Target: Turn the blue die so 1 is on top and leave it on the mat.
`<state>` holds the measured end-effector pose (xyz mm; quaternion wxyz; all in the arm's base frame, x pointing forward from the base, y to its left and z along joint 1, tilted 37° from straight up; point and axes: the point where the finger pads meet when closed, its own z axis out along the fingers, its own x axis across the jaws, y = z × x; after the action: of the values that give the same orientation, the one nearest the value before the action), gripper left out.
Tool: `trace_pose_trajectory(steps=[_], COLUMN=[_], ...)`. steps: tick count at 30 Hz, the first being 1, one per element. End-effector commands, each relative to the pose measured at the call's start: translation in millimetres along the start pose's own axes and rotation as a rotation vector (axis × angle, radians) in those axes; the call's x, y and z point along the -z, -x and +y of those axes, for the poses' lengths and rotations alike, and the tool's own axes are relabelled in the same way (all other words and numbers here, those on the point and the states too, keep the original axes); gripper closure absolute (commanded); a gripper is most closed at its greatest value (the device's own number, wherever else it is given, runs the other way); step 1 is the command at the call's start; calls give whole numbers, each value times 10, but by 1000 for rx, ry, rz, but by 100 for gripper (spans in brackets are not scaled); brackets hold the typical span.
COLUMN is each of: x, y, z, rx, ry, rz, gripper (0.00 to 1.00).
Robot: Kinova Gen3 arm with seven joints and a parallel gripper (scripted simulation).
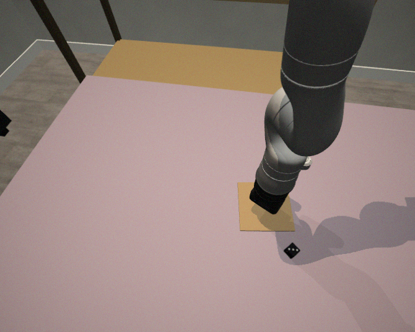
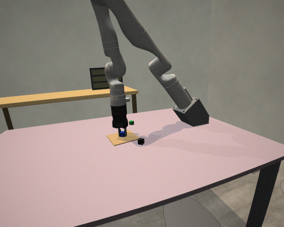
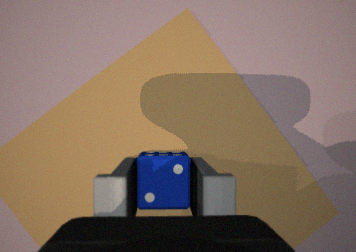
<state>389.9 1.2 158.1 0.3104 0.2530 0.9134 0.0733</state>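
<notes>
The blue die (image 2: 122, 134) (image 3: 161, 184) stands flat on the tan mat (image 1: 244, 219) (image 2: 114, 141) (image 3: 95, 119), with 2 on top. Part of a side face with pips shows at its far edge in the wrist view; 1 is not in sight. My gripper (image 2: 122, 135) (image 3: 163, 178) points down over the mat and is shut on the blue die, one finger against each of two opposite sides. In the top view the gripper body hides the die and the fingers. The mat lies flat.
A black die (image 1: 292, 250) (image 2: 140, 141) lies on the table just off the mat's corner, with 3 on top. A green die (image 2: 131, 122) lies beyond the mat in the exterior view; the arm hides it in the top view.
</notes>
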Motion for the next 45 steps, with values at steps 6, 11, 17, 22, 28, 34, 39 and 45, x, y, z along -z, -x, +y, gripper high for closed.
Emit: trace_pose_trajectory(steps=[6, 11, 17, 22, 28, 34, 39, 45], x=[2, 6, 11, 23, 46, 64, 91, 125], y=[1, 1, 1, 2, 1, 2, 1, 2], z=[1, 1, 1, 1, 1, 1, 1, 1], rx=[0, 0, 0, 0, 0, 0, 0, 0], ry=[1, 1, 1, 0, 1, 0, 1, 0], rz=[0, 0, 0, -1, 0, -1, 0, -1], gripper=[51, 51, 51, 51, 51, 51, 51, 51])
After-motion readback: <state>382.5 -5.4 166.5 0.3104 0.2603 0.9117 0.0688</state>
